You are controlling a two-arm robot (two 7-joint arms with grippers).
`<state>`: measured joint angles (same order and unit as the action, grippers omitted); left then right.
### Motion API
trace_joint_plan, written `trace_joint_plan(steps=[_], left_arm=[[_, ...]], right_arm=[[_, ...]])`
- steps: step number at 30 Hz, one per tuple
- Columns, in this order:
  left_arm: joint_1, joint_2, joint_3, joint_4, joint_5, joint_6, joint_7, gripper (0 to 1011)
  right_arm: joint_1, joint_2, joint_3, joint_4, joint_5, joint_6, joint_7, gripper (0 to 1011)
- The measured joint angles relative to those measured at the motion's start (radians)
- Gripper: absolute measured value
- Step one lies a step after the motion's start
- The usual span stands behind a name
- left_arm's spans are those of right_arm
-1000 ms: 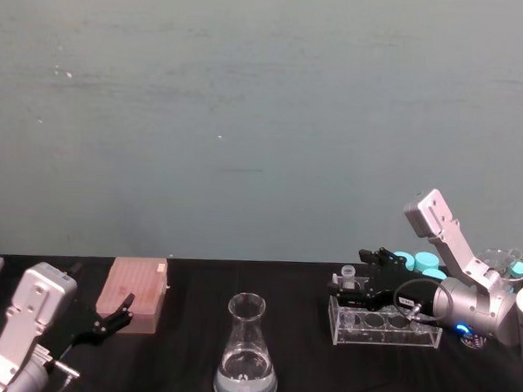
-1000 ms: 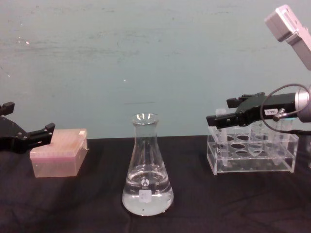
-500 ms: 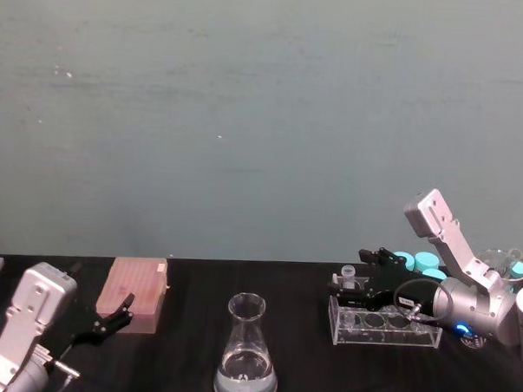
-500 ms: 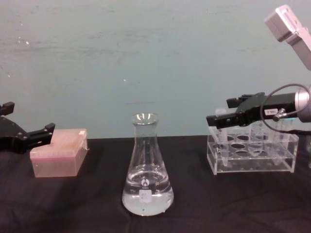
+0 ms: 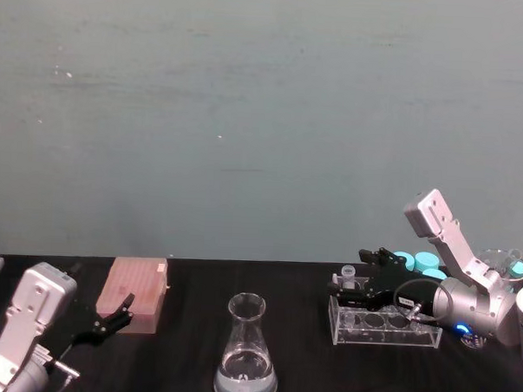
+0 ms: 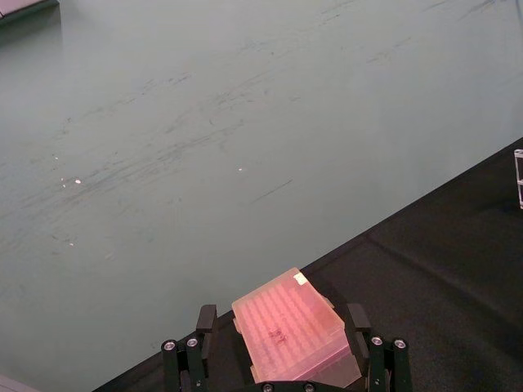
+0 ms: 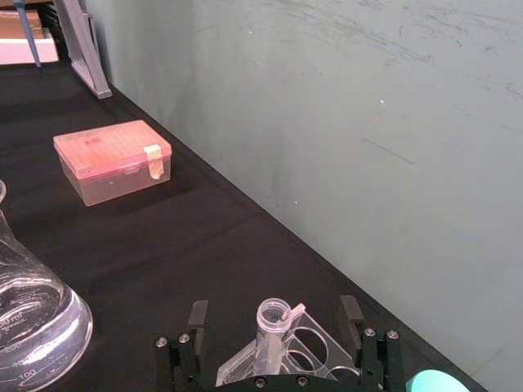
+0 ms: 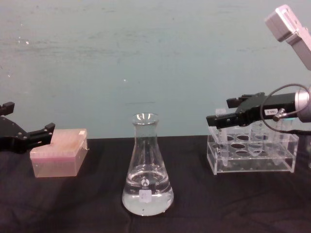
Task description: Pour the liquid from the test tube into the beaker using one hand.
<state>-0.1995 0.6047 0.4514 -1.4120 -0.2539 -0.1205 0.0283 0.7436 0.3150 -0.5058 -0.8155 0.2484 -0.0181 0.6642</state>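
So, black cloth table (image 8: 73, 204) against a plain teal wall (image 5: 247, 117). One black left gripper (image 8: 29, 135), fingers spread and empty, by one pink lidded tip box (image 8: 59, 153). One clear glass conical flask (image 8: 146, 167) mid-table. One clear acrylic rack (image 8: 252, 155) with one slim clear test tube (image 7: 270, 331) standing inside, between the spread fingers of the black right gripper (image 8: 221, 116), untouched.

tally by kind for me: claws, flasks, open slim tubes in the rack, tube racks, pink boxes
claws: 2, left claw and right claw
beaker (conical flask): 1
test tube: 1
clear rack: 1
pink box: 1
total: 6
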Motion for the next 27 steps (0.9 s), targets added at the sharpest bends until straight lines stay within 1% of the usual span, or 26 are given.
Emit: trace_joint_plan(steps=[27], left_arm=[[0.0, 0.0, 0.0, 0.0, 0.0, 0.0, 0.0, 1000]], right_arm=[[0.0, 0.0, 0.0, 0.0, 0.0, 0.0, 0.0, 1000]])
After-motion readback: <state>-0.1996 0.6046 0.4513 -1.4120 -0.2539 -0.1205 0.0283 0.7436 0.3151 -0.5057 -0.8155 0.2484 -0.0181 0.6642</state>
